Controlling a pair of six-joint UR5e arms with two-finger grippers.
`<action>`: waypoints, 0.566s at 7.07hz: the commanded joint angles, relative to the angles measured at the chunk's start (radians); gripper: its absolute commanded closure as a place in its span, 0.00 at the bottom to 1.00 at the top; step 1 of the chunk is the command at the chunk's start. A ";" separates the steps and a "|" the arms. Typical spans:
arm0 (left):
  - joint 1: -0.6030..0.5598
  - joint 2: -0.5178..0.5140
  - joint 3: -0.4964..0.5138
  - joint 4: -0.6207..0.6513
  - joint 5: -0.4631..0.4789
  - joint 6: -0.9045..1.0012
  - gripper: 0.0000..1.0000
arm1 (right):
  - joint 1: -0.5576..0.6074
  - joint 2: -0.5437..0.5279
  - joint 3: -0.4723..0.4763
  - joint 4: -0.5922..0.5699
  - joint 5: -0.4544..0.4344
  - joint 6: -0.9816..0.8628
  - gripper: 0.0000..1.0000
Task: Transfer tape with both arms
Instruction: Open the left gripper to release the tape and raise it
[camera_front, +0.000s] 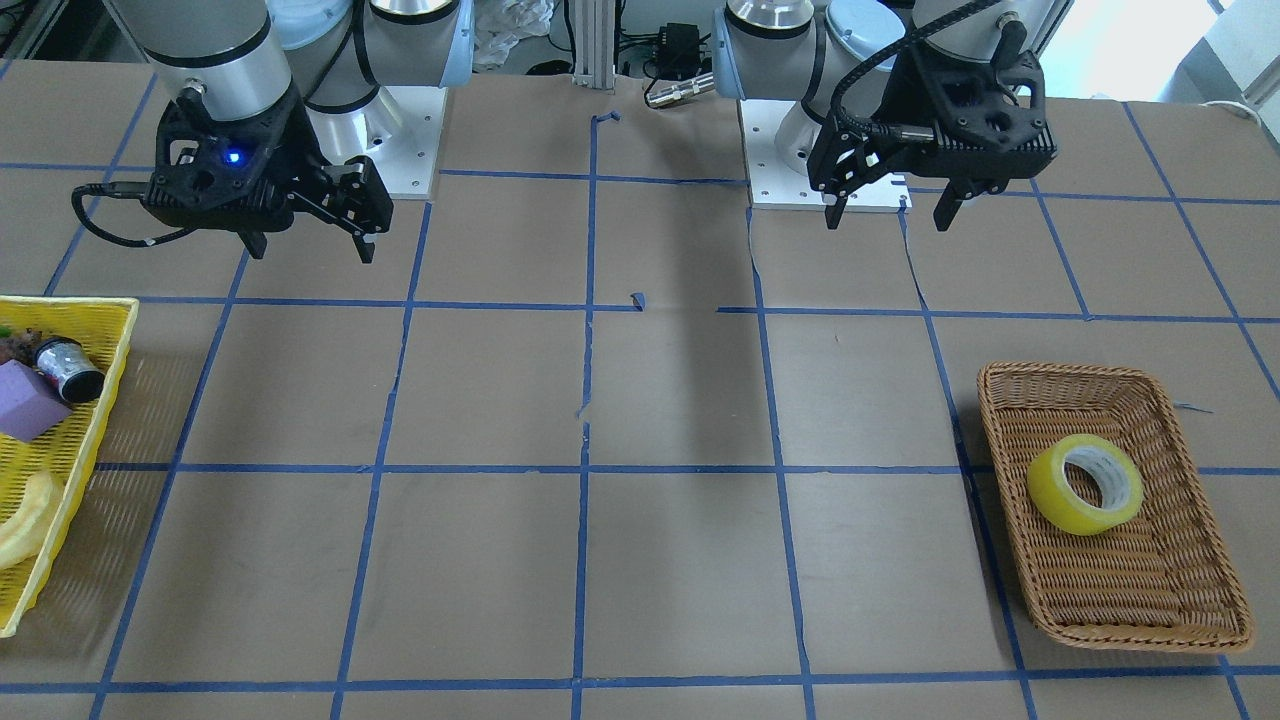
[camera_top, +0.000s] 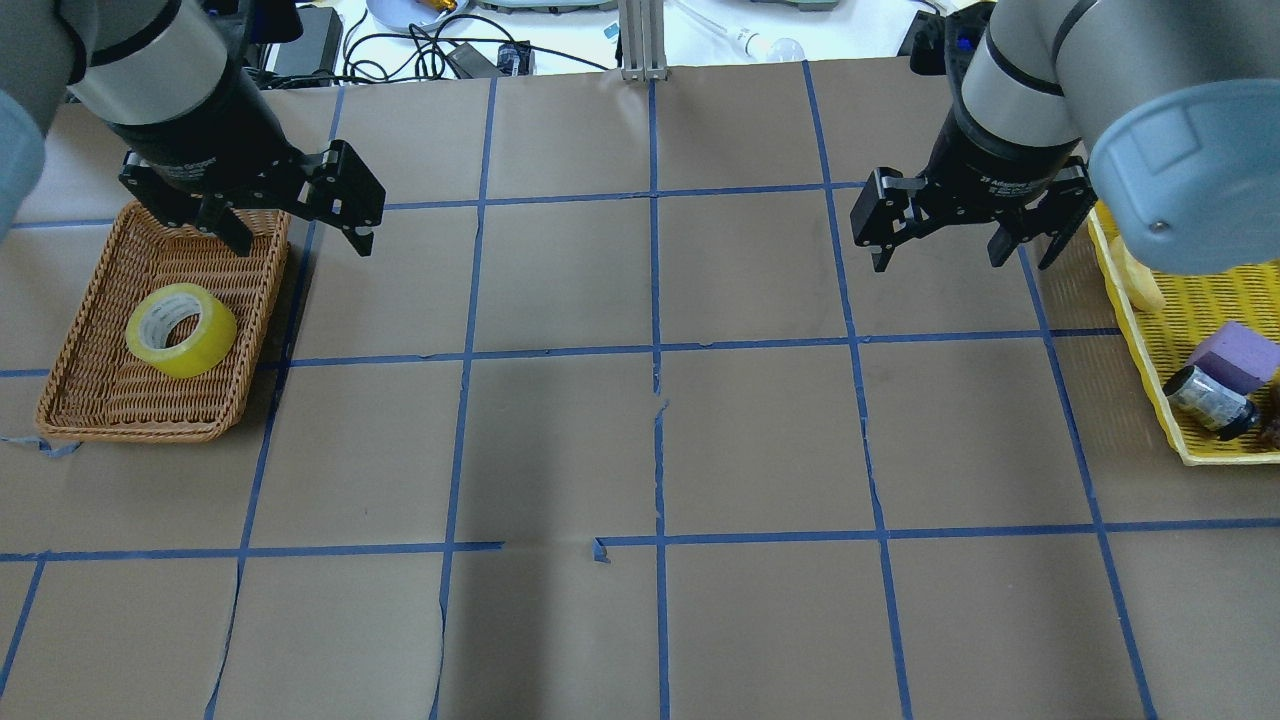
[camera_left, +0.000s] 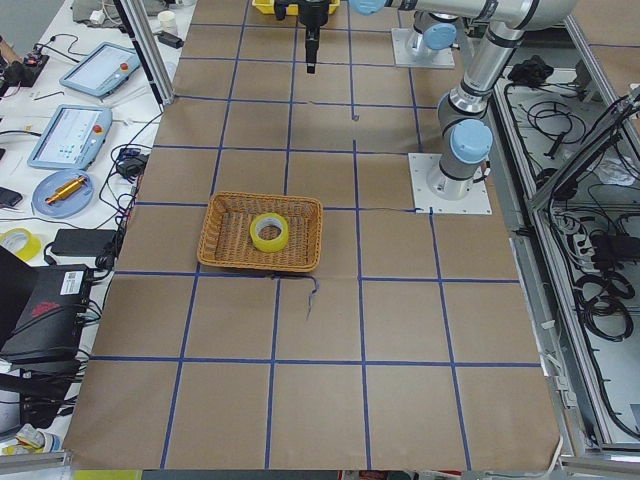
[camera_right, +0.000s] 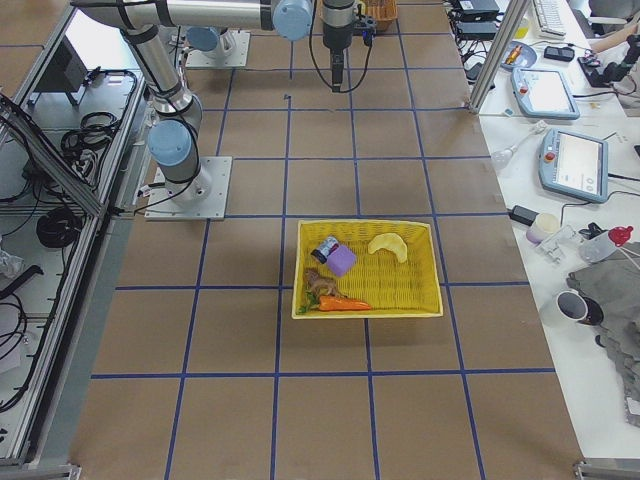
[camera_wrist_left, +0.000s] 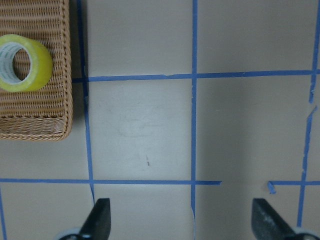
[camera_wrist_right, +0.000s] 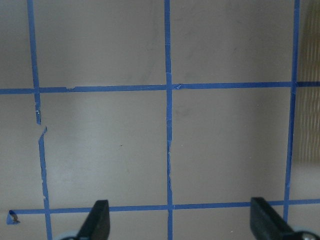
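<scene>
Though near left hand (camera_top: 305, 245), tape (camera_top: 181, 330) in basket (camera_top: 130, 432)

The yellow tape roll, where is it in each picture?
Front-facing: tape lower right, in wicker basket.
Overhead: tape at left, in basket.
Exterior left: tape at centre, in basket.
Exterior right: not visible.
Left wrist: tape in top-left corner.
Right wrist: not there.
Shared landmark: the wicker basket.

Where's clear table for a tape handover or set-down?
The whole tabletop between the wicker basket and the yellow basket is bare. The left gripper and right gripper hover open above its robot-side row. Crowded only inside the yellow basket (purple block, can). The wicker basket holds only the tape.
</scene>
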 joint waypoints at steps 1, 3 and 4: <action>0.001 0.003 -0.017 0.062 -0.012 -0.069 0.00 | -0.001 -0.005 -0.005 0.007 0.005 0.002 0.00; 0.004 0.003 -0.016 0.048 -0.015 -0.069 0.00 | 0.001 -0.022 -0.011 0.007 0.007 0.002 0.00; 0.002 0.003 -0.008 0.018 -0.013 -0.070 0.00 | 0.001 -0.032 -0.005 0.007 0.007 0.002 0.00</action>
